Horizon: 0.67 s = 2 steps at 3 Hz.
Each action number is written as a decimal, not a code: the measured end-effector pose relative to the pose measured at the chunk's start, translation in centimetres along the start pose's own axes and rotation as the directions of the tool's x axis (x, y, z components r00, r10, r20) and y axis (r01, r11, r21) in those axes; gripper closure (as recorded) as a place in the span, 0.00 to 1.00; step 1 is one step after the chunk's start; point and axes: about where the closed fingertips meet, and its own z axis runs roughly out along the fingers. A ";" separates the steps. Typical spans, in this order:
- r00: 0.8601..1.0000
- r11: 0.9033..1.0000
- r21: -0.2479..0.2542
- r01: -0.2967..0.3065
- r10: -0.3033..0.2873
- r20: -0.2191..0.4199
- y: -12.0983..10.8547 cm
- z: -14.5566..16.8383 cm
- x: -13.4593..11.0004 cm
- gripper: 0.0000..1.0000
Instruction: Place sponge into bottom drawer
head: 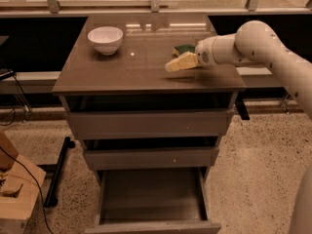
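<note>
Pincer [176,64] was over the worktop [122,69], right side, just beside the sponge [184,48]; whether its jaws were apart or together could not be told. Bottom drawer [151,196] stood pulled out.

1. Gripper [171,66] low over cabinet top [122,69], right side, just beside sponge [185,48]; contact unclear.
2. White bowl [105,39] back left, well apart.
3. Bottom drawer [151,196] pulled open.
</note>
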 end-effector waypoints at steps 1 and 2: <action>1.000 0.999 0.027 -0.019 0.019 -0.007 -1.9 -0.2 0.6 0.00; 0.999 0.999 0.024 -0.045 0.046 -0.024 -2.8 0.3 1.6 0.19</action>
